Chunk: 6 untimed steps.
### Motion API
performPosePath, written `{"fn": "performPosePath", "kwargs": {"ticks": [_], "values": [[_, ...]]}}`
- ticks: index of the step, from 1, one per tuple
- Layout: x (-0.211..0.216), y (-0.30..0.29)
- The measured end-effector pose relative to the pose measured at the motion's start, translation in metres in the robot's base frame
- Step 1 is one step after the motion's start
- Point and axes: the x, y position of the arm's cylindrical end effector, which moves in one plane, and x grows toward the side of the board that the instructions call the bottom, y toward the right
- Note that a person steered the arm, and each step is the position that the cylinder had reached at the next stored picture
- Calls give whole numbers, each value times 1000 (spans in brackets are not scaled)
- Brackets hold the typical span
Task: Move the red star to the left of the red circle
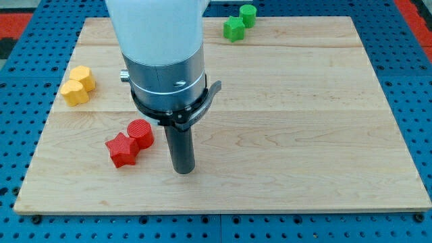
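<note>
While my tip (183, 170) is resting on the pale wooden surface (304, 135), it is standing just right of the red circle block (140, 132). The red star block (122, 150) is touching that circle's lower left. Being a bare dark rod, the end effector is holding nothing.

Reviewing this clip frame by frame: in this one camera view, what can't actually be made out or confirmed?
1. Board surface behind the arm's white and metal body, at the view's top centre: hidden.
2. Whether my tip touches the wood: cannot tell from this angle.
3. Whether the red star and red circle touch or just overlap in view: unclear.
4. Exact shapes of the two yellow blocks and two green blocks: too small, pressed together.
5. Upper arm: cut off by the top edge.
</note>
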Motion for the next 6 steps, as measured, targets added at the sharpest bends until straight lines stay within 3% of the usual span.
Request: {"fn": "performPosePath", "kwargs": {"ticks": [2, 3, 4, 5, 6], "values": [[1, 16], [28, -51], [18, -95], [-28, -98], [-39, -126]]}}
